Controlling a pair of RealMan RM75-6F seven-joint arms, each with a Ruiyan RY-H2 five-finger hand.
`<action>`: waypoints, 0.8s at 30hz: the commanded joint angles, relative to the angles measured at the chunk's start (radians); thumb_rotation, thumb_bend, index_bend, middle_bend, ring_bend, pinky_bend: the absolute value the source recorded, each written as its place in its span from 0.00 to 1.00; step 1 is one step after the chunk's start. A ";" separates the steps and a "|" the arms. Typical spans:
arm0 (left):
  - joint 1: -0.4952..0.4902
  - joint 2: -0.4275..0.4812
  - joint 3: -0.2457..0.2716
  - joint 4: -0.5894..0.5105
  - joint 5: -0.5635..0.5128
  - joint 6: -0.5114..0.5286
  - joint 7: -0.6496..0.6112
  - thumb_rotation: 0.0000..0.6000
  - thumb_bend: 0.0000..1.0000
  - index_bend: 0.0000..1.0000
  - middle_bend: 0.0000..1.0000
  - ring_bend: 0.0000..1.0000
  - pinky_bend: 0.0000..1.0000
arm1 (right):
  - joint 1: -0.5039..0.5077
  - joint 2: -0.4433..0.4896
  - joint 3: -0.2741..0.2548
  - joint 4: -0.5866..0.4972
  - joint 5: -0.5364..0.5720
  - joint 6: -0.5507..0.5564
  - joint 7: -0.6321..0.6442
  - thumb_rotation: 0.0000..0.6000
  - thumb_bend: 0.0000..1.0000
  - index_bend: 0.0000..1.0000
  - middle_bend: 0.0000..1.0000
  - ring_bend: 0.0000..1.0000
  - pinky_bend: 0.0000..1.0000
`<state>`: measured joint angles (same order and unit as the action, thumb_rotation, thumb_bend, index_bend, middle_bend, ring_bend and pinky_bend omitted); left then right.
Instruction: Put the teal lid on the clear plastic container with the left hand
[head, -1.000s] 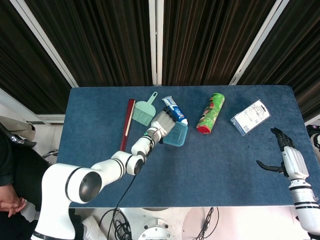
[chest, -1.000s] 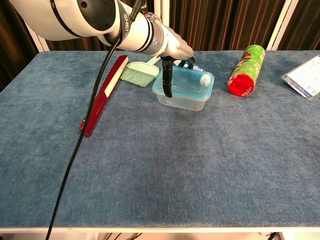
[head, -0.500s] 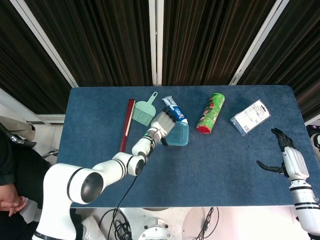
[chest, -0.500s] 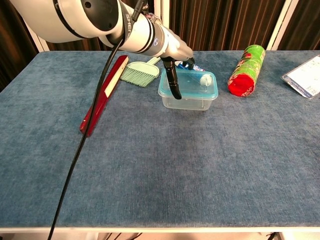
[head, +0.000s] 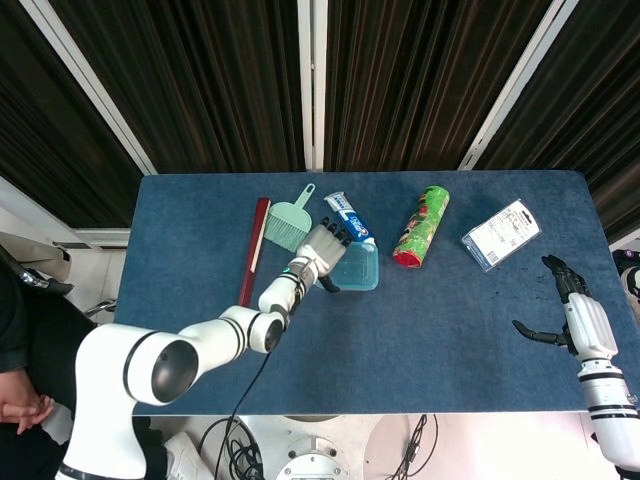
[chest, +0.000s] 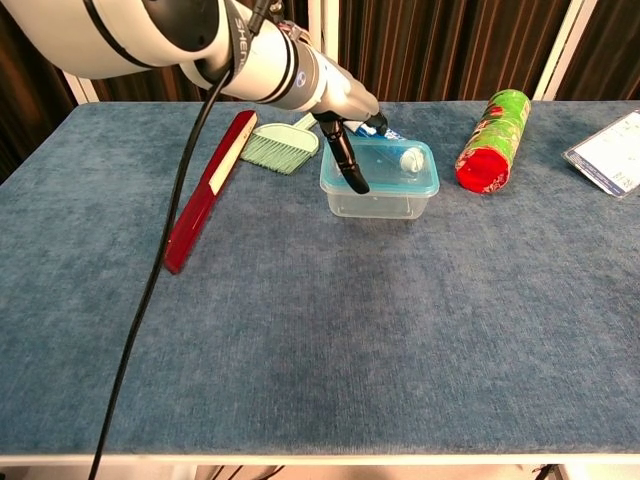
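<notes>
The clear plastic container (chest: 378, 202) stands on the blue table left of centre, with the teal lid (chest: 392, 172) lying flat on its top. My left hand (chest: 343, 138) is at the lid's left end, fingers over the lid's far-left edge and the dark thumb reaching down across its front-left corner. From the head view, the same left hand (head: 320, 247) spreads over the left side of the lid (head: 360, 268). A small white item shows through the lid. My right hand (head: 568, 308) hovers open at the table's right edge, holding nothing.
A red flat bar (chest: 206, 188) and a teal hand brush (chest: 281, 148) lie left of the container. A toothpaste tube (head: 348, 216) lies just behind it. A green can with a red end (chest: 492, 138) and a clear packet (chest: 610, 150) lie to the right.
The lid still lies flat on the container. The container and my left hand have shifted slightly right. The right hand has not moved.
</notes>
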<state>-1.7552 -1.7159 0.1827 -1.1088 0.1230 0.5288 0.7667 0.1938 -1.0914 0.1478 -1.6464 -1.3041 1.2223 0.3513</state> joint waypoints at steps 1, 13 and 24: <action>0.024 0.022 -0.025 -0.026 0.060 0.014 -0.031 0.36 0.13 0.04 0.00 0.00 0.00 | 0.000 -0.001 0.000 -0.001 0.000 0.001 -0.001 1.00 0.09 0.00 0.00 0.00 0.00; 0.175 0.174 -0.123 -0.275 0.351 0.133 -0.206 0.37 0.10 0.15 0.09 0.00 0.00 | 0.001 0.001 -0.001 -0.001 -0.013 0.004 0.003 1.00 0.09 0.00 0.00 0.00 0.00; 0.310 0.186 -0.123 -0.384 0.600 0.254 -0.236 0.37 0.09 0.25 0.15 0.00 0.00 | 0.013 -0.007 0.000 -0.006 -0.027 0.003 -0.008 1.00 0.09 0.00 0.00 0.00 0.00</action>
<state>-1.4531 -1.5311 0.0632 -1.4850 0.7141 0.7754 0.5327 0.2071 -1.0990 0.1480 -1.6520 -1.3309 1.2253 0.3439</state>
